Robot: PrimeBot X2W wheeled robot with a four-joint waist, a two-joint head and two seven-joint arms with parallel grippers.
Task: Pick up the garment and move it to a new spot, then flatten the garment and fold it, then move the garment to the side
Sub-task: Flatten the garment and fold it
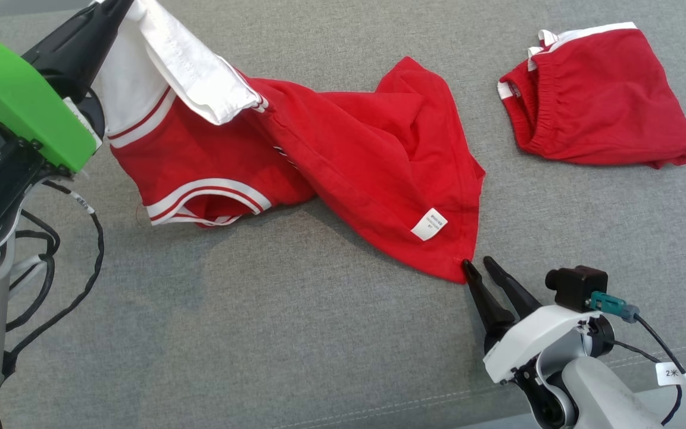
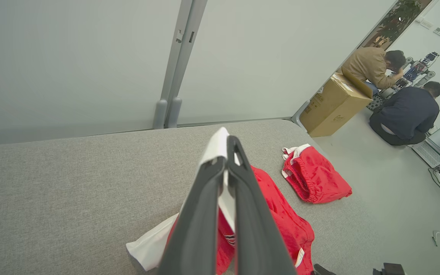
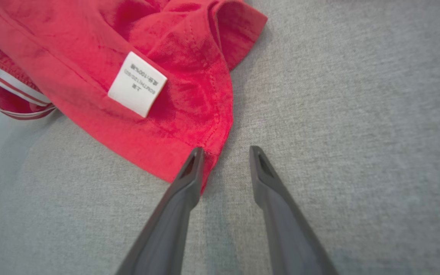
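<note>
Hanging from the left gripper (image 2: 225, 151), a crumpled, white-striped red jersey garment (image 1: 367, 149).

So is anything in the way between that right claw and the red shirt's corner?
Nothing visible. The open right gripper sits right at the lower corner hem of the red shirt, with bare grey cushion around it.

Red shorts (image 1: 599, 95) on a grey fabric surface (image 1: 319, 333), with a room beyond.
The shorts, white-trimmed at the waist, lie folded near the surface's right end. Past its edge a cardboard box (image 2: 334, 109) stands on the floor, next to a person in tan (image 2: 371, 67) and a person in dark blue (image 2: 407, 114), with an open laptop (image 2: 437, 147) nearby.
</note>
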